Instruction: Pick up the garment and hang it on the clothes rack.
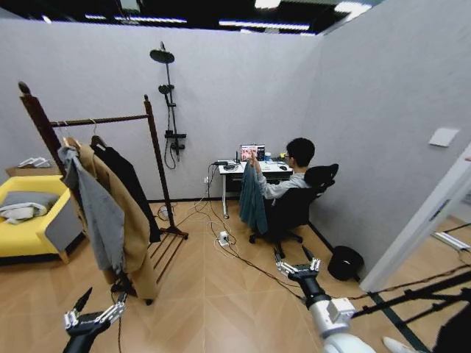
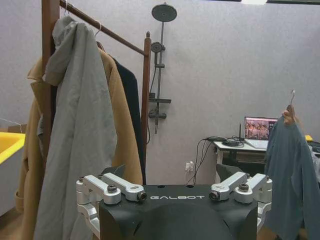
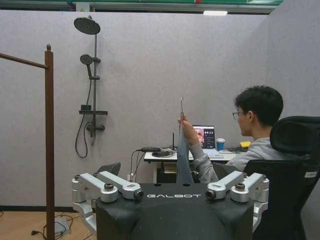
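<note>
The garment (image 1: 252,198) was blue-green and soft. It hung straight down from a person's raised hand (image 1: 255,159), near the counter (image 1: 243,169) at the far wall. The clothes rack (image 1: 151,132) was tall, dark brown wood. It stood well apart from the garment, with other coats on its bar.

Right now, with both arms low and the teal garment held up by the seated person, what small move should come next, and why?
Probably drive forward toward the garment. A person's hand holds it up by its hanger beside the desk, well beyond both grippers. The right gripper and left gripper are open and hold nothing, so closing the distance seems needed before any grasp. The clothes rack stands to the left.
</note>
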### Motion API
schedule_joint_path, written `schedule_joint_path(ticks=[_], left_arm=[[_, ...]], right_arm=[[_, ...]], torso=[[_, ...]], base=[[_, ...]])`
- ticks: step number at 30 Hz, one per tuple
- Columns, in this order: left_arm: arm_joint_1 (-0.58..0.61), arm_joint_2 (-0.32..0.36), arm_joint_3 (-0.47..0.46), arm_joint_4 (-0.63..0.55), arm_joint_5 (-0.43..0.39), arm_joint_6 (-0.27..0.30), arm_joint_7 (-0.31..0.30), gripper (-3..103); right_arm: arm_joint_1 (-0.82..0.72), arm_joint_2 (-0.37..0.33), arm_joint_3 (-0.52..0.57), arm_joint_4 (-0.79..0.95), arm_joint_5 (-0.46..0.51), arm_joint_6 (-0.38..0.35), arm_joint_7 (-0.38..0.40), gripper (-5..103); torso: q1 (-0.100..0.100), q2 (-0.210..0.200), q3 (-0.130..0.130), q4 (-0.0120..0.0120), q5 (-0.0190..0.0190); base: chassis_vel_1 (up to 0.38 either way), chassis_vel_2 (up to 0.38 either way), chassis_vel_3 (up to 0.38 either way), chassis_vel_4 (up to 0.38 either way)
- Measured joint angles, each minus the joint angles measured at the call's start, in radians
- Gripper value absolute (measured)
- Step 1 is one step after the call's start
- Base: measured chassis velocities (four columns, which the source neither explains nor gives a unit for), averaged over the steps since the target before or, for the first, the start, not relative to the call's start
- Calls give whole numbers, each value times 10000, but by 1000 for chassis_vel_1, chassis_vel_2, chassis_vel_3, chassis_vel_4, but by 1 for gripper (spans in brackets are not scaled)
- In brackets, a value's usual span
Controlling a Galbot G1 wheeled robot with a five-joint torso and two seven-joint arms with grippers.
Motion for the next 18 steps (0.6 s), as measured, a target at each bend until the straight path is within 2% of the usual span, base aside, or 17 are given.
schedule_joint_path(ticks=[18], left_arm=[[-1,0,1,1,0,0,1,100]], right_arm=[[39,-61,0,-78,39,22,9,100]], torso=[[0,-3,2,-3,-4]], base=[[-350,350,358,-356]])
